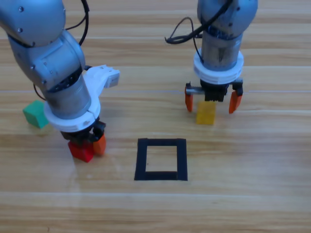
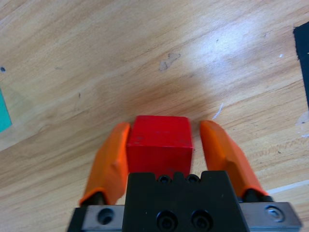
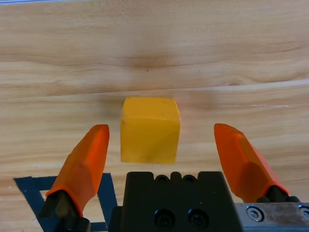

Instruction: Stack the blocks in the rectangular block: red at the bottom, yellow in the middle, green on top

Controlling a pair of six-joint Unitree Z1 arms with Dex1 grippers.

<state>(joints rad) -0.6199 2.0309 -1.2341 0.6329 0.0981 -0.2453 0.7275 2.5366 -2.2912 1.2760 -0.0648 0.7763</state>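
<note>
Straddling the red cube [image 1: 81, 151], the left tool [image 1: 88, 145] sits low on the worktop [image 1: 233, 204] at about nine o'clock from the black square outline [image 1: 161, 159], its jaws close on either side but not clenched, one touching and the other slightly apart. The right tool [image 1: 212, 102] stands released over the yellow cube [image 1: 205, 113], at about one o'clock from the outline. The green cube [image 1: 35, 114] lies at ten o'clock of the left tool, partly behind the left arm.

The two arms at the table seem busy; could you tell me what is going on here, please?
The left end effector straddles the red cube, one jaw touching it, the other a sliver off. The right end effector is open around the yellow cube, not touching. The green cube sits at the table's left. The black square outline holds nothing yet.
</note>
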